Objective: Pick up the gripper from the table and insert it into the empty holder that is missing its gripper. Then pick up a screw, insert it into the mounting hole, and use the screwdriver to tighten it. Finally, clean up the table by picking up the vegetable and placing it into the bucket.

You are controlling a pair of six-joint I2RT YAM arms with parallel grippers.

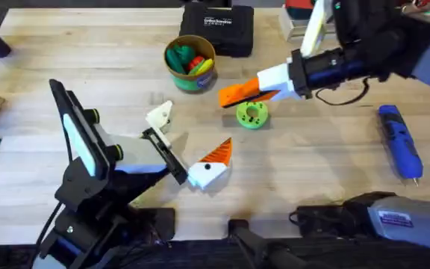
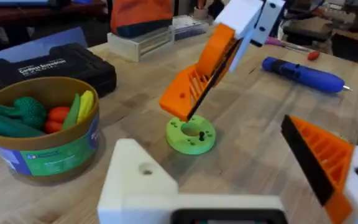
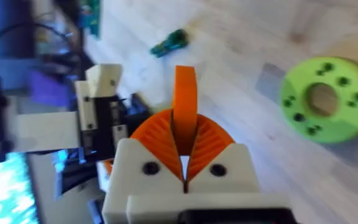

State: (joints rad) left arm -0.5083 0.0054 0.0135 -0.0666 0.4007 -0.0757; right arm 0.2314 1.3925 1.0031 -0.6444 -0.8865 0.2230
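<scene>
The right pincer (image 1: 234,95) is being held pressed shut just above the green disc (image 1: 252,114) with its mounting hole (image 2: 202,134), an orange gripper finger gripped between its orange pads. The left pincer (image 1: 192,146) is being kept wide open and empty over the counter (image 1: 312,149), between the arms. The blue screwdriver (image 1: 401,140) is being left lying at the right, while the vegetable (image 2: 18,112) is being held inside the bucket (image 1: 189,63) near the black case (image 1: 216,28).

One tabletop (image 1: 304,172); two hands, left hand (image 1: 200,161) and right hand (image 1: 237,93); one lime-green disc (image 1: 252,114); one blue screwdriver (image 1: 400,140); one bucket (image 1: 189,78) (toy vegetables inside); one black case (image 1: 216,28); one loose vegetable (image 3: 169,43).
</scene>
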